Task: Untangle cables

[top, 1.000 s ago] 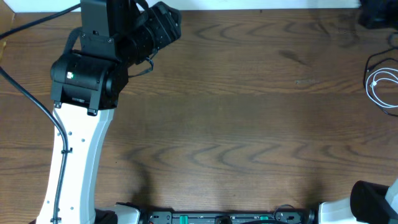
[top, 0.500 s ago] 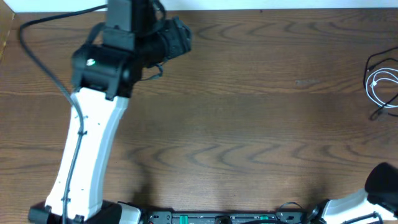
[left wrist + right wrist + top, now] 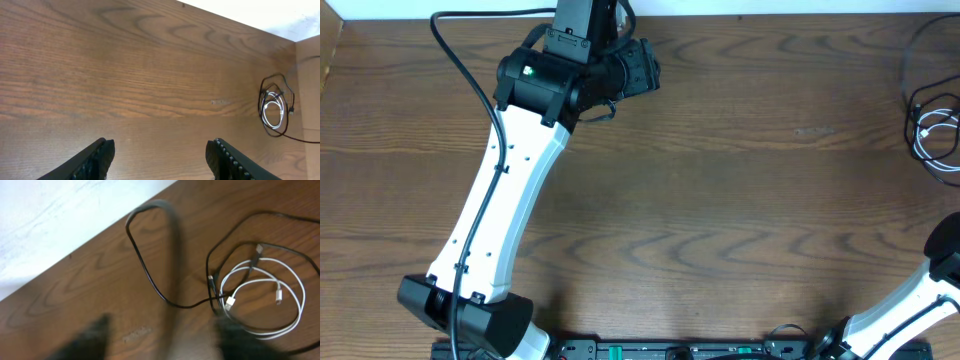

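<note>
A brown wood-grain desk (image 3: pixel 720 200) fills the overhead view, with a pale wall or surface beyond its far edge. The cables lie at the right edge of the desk, close to the far right corner. The white cable (image 3: pixel 300 290) is wound into a small flat coil. The black cable (image 3: pixel 145 265) runs in wider loops around and across it, so the two overlap in several places. One black loop reaches out from the bundle toward the far edge. Small plug ends lie inside the white coil. A blurred dark band crosses the right wrist view; it is part of the black cable, close to the camera.

The left arm (image 3: pixel 510 200) stretches from the near edge up to the far edge, left of the middle and well apart from the cables. The left gripper (image 3: pixel 161 147) has its fingers (image 3: pixel 97 160) wide apart over bare wood, with nothing between them.

The right arm (image 3: pixel 920 300) shows at the near right corner. The right gripper (image 3: pixel 160 325) looks down on the bundle; its fingers are blurred but stand apart, holding nothing.
</note>
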Controlling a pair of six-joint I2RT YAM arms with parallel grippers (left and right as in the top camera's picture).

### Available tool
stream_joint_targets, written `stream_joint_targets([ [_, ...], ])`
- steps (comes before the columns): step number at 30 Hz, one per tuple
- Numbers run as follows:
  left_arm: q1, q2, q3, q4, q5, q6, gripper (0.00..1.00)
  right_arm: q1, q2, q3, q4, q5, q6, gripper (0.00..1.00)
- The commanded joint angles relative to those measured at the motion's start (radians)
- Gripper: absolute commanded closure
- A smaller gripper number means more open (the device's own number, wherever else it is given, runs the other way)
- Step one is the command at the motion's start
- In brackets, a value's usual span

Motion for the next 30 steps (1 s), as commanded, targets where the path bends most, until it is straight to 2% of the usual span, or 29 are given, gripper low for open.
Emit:
stream_joint_targets([
  [1, -0.001, -0.001, -0.009, 0.009, -0.003, 0.018, 0.36, 0.016, -0.037, 0.008, -0.015, -0.013, -0.014, 0.03],
  [2, -0.001, -0.001, -0.009, 0.01, -0.003, 0.018, 0.36, 0.023, -0.047, 0.008, -0.027, -0.014, -0.014, 0.01],
  [14, 0.0, -0.001, -0.009, -0.025, -0.007, 0.018, 0.34, 0.198, -0.319, 0.008, -0.322, -0.012, -0.074, 0.01],
  [15, 0.0, -0.001, -0.009, -0.033, -0.007, 0.017, 0.28, 0.211, -0.338, 0.008, -0.341, -0.012, -0.082, 0.01],
  [16, 0.0, -0.001, -0.009, -0.04, -0.007, 0.017, 0.12, 0.221, -0.356, 0.008, -0.356, -0.011, -0.089, 0.01],
  [17, 0.0, -0.001, -0.009, -0.043, -0.007, 0.017, 0.1, 0.23, -0.376, 0.008, -0.369, -0.011, -0.097, 0.01],
  [18, 0.0, -0.001, -0.009, -0.043, -0.007, 0.017, 0.02, 0.237, -0.396, 0.008, -0.378, -0.01, -0.103, 0.01],
  [30, 0.0, -0.001, -0.009, -0.043, -0.007, 0.017, 0.02, 0.243, -0.629, 0.008, -0.51, -0.006, -0.133, 0.01],
])
